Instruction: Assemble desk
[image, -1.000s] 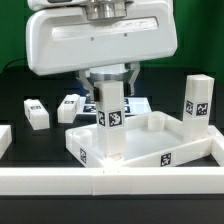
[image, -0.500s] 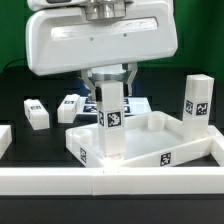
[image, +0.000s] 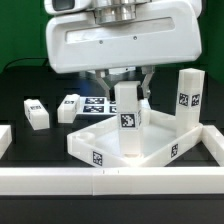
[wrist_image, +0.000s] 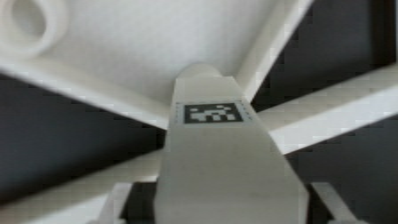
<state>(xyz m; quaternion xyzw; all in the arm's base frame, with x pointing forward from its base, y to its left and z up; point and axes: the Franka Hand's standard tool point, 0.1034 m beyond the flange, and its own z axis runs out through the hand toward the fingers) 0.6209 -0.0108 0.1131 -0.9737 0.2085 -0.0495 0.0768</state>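
Observation:
The desk tabletop (image: 100, 150), a white rimmed tray with tags on its sides, lies just behind the front rail. My gripper (image: 128, 98) is shut on a square white leg (image: 128, 125) that stands upright inside the tray near its front rim. In the wrist view the same leg (wrist_image: 222, 150) runs between my fingers (wrist_image: 118, 200), tag facing the camera, with the tabletop (wrist_image: 160, 40) beyond it. A second leg (image: 187, 97) stands upright at the tray's far corner on the exterior view's right. Two more legs (image: 36, 112) (image: 70, 107) lie flat to the left.
White border rails (image: 110, 180) run along the front, with short pieces at both sides. The marker board (image: 98, 104) lies behind the tray, partly hidden by my gripper.
My gripper has moved to the exterior view's right with the leg. The tabletop has turned and shifted with it, and the upright leg at its far corner moved slightly left.

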